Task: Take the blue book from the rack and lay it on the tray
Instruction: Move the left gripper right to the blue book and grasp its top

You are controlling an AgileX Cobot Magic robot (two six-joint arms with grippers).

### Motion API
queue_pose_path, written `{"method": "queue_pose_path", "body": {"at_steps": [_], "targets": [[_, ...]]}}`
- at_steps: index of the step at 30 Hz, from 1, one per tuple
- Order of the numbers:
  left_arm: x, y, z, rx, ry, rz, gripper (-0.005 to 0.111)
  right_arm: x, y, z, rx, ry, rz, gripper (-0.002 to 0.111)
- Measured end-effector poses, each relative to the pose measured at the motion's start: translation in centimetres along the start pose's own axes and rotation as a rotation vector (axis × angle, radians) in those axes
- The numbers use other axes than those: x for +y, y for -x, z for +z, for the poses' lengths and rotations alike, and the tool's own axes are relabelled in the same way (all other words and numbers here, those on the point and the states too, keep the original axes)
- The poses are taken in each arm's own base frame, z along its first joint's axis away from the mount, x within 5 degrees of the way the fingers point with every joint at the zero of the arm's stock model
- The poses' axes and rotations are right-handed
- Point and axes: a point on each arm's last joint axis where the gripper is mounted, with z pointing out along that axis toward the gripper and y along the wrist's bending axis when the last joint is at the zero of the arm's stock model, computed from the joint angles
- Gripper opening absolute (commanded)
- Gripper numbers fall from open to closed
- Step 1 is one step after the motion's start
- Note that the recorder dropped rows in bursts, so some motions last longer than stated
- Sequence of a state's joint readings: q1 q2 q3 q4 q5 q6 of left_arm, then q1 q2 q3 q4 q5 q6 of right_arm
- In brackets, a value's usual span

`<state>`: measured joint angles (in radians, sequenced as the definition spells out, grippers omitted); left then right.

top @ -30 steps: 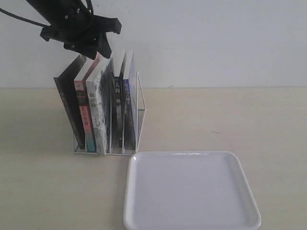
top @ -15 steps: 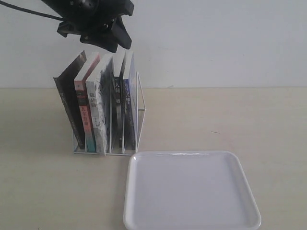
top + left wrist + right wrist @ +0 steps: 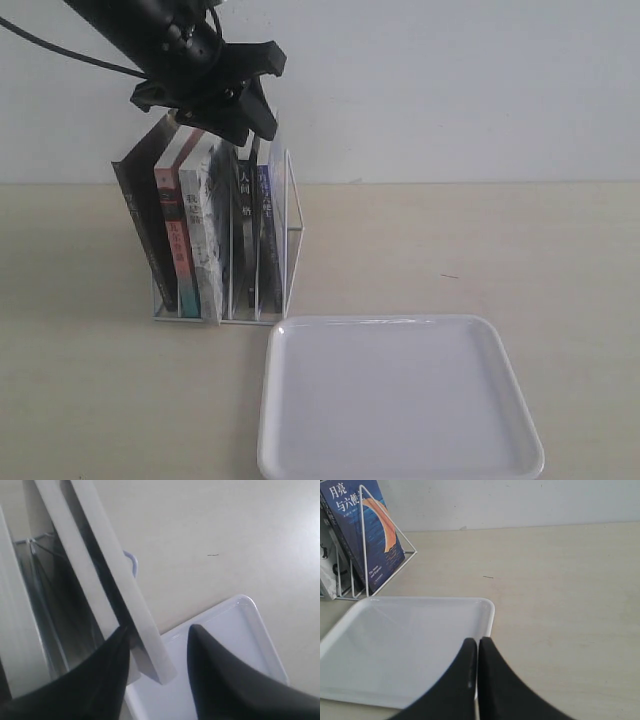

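Here the blue book (image 3: pixel 268 230) is standing in the rack's (image 3: pixel 295 215) end slot on a pale beige tabletop (image 3: pixel 500 250), a white wall (image 3: pixel 450 90) behind. The left gripper (image 3: pixel 157 629) is straddling its top edge, jaws apart. The right gripper (image 3: pixel 477 642) is hovering pinched together and empty in front of the tray (image 3: pixel 400 400).

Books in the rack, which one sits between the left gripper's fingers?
The blue book, the end one nearest the tray; its top edge lies inside the open left gripper, the others outside.
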<state>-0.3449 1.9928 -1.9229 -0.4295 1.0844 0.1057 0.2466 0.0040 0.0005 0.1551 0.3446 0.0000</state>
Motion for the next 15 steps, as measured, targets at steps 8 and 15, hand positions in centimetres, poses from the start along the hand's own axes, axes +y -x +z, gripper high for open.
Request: {"method": "queue_pose_path", "body": {"at_steps": [8,15], "targets": [[-0.1,0.2,0.0,-0.017,-0.015,-0.007,0.037,0.0,0.0,0.0,0.000,0.000,0.000,0.000],[0.3,0.1,1.2,0.002,-0.024,-0.022,0.037,0.0,0.0,0.0,0.000,0.000,0.000,0.000]]}}
